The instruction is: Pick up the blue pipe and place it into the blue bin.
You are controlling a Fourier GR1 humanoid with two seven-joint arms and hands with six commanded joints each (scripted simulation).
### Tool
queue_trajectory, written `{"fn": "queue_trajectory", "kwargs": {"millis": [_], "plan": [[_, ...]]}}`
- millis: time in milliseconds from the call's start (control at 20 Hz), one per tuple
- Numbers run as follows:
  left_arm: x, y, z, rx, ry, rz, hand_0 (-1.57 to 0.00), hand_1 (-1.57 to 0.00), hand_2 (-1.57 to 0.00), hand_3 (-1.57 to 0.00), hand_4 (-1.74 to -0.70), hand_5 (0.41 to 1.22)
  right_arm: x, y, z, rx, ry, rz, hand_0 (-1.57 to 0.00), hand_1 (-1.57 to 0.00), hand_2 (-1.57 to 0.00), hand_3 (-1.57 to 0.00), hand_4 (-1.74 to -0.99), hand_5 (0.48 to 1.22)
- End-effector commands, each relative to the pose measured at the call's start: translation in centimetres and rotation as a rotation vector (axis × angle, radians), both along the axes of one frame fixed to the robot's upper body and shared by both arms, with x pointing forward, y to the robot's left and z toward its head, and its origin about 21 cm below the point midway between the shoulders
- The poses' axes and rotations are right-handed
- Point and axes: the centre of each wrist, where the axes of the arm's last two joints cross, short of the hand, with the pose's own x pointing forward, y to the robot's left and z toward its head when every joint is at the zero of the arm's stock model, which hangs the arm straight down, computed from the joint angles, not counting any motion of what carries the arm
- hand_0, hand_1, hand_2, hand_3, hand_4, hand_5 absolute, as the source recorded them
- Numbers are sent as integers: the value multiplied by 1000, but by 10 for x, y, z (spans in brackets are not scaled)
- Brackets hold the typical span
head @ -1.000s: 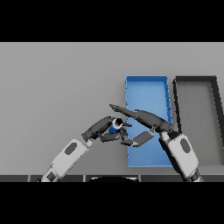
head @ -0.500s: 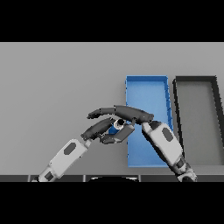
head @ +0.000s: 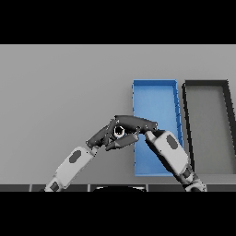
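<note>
Both hands crowd one small part just left of the bin.

The left hand (head: 105, 136) and right hand (head: 138, 123) curl together around what seems the short blue pipe (head: 119, 131), mostly hidden, beside the open blue rectangular bin (head: 154, 84); which hand grips it I cannot tell. Overlapping fingers could knock it loose onto the grey table (head: 60, 87).

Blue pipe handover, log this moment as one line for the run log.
blue pipe: between both hands, mostly hidden | left hand: at pipe | right hand: fingers over pipe | blue bin: no pipe inside
</note>
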Motion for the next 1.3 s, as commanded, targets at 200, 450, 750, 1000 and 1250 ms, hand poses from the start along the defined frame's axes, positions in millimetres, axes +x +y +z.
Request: {"fn": "queue_trajectory", "kwargs": {"millis": [200,450,750,1000,1250], "plan": [[1,6,5,16,8,5,-1516,-1512,-1388,-1503,-1727,1221,-3,3,2,8,-32,-8,-1524,-1523,-1525,-1505,-1475,1155],[2,13,5,158,-113,-69,-592,-554,-500,-546,-1216,1221,-6,0,5,2,0,-8,-1556,-1555,-1556,-1549,-1490,1199],[7,20,1,256,-114,-19,-154,-145,-130,-142,-942,785,-4,1,3,43,-27,8,-1567,-1567,-1567,-1565,-1496,1215],[4,13,4,248,-86,-15,-50,-47,-42,-46,-887,617,-3,6,7,30,-26,2,-1570,-1570,-1570,-1569,-1491,1219],[5,17,-3,272,-32,14,-16,-15,-13,-14,-896,562,-3,2,9,72,-2,-5,-1571,-1571,-1571,-1570,-1489,1220]]}}
